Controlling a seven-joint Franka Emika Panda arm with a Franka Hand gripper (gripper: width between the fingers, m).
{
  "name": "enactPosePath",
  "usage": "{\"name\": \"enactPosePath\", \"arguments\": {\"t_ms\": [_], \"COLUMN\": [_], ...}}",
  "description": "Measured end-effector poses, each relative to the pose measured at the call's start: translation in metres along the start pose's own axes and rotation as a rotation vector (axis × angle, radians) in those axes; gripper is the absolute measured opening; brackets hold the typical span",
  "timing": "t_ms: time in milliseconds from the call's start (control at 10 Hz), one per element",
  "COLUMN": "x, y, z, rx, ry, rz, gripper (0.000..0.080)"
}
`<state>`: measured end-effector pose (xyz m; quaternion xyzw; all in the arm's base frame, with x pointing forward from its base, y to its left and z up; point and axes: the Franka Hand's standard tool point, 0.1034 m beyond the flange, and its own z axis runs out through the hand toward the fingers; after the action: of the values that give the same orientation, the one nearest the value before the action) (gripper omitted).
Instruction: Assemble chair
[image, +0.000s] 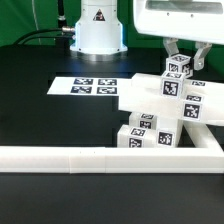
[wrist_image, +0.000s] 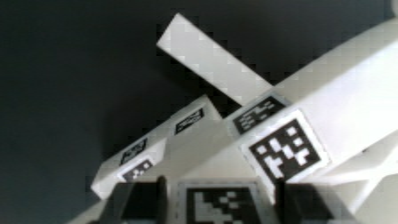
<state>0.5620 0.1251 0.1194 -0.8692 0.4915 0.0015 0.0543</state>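
Chair pieces (image: 165, 105), chunky white, bear black-and-white tags (image: 170, 88).

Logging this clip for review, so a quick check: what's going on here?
A single robot arm is working on the loose chair parts. Its claw sits over a small tagged post at the top of the pile of white pieces, with a finger on either side. It is clamped. The flat slab lies in the pile, inside the border rail.

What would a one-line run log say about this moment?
gripper: shut on square post | other chair parts: clustered by border rail | marker board: lying flat
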Motion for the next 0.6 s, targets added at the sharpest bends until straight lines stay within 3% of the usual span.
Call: {"name": "enactPosePath", "arguments": {"t_ms": [100, 400, 500, 600], "x": [-0.0024, -0.0059, -0.0059, -0.0054], "y": [-0.0033, -0.0059, -0.0056, -0.0054], "z": [0.0003, 0.0001, 0.0005, 0.0008], "rx": [0.013, 0.022, 0.022, 0.022], "ry": [-0.004, -0.021, -0.021, -0.021], "rz": [0.114, 0.228, 0.202, 0.168], "gripper": [0.0284, 0.0284, 0.0475, 0.0475]}}
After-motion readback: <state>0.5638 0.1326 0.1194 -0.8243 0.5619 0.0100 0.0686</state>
